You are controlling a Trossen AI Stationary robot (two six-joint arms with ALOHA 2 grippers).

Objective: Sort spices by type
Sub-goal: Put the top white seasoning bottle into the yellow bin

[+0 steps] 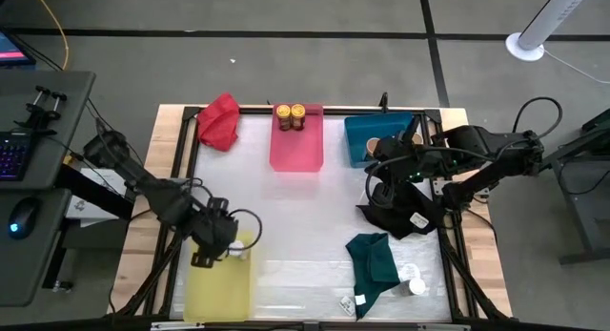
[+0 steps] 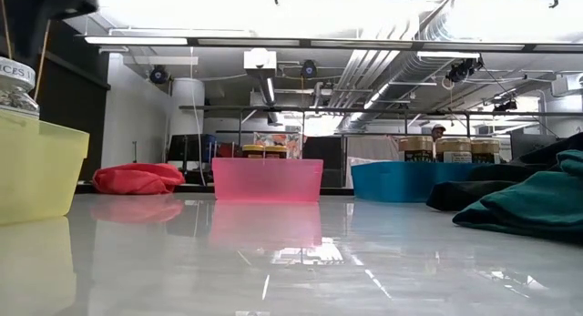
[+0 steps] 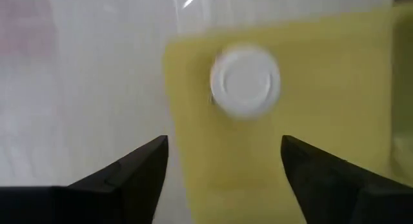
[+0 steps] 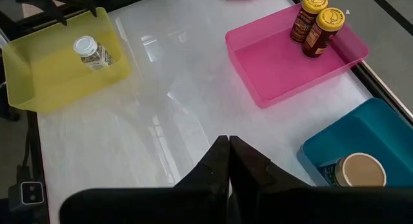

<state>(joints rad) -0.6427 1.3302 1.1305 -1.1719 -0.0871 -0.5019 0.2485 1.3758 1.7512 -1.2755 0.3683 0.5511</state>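
Note:
A white-lidded spice jar stands upright on its base in the yellow tray at the near left; it also shows in the high view and the low view. My left gripper is open above that tray, its fingers apart from the jar. Two yellow-lidded jars stand in the pink tray. Tan-lidded jars stand in the teal tray. My right gripper is shut and empty, over the table near the teal tray.
A red cloth lies at the far left. A black cloth lies under the right arm. A teal cloth lies at the near right, with a small white-lidded thing beside it. Bare table lies between the trays.

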